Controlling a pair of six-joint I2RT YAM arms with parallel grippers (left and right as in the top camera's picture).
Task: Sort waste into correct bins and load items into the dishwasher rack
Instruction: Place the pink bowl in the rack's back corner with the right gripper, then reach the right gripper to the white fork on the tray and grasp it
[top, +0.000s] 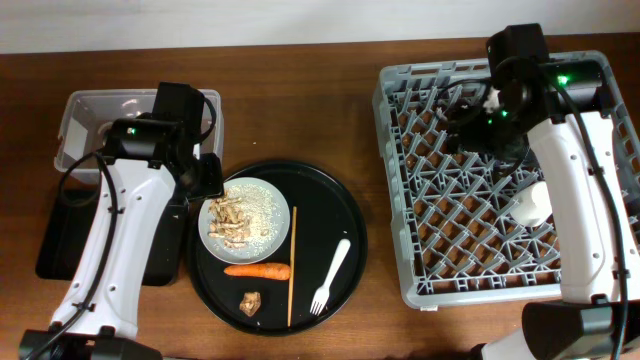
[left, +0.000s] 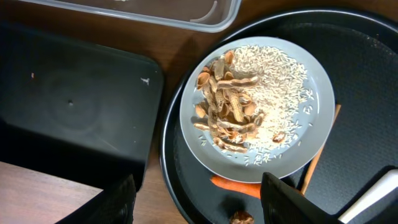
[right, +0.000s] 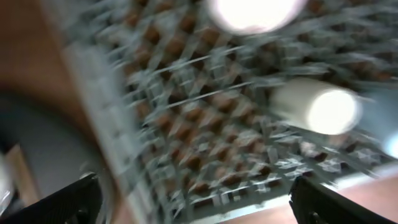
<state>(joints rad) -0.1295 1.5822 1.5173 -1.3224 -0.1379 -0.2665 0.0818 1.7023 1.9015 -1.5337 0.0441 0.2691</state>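
Part open and empty, the left fingers (left: 292, 202) are hovering over the plate (left: 323, 98), the wide-open right fingers (right: 348, 205) over the rack (top: 470, 230) at the worktop's (top: 300, 100) right edge.

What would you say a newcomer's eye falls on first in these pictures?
The large grey rack on the right dominates, with a white cup sitting inside it. At centre, a round black tray carries a white plate heaped with pale peanut-like scraps, and a bright orange carrot lies on the tray beside the plate.
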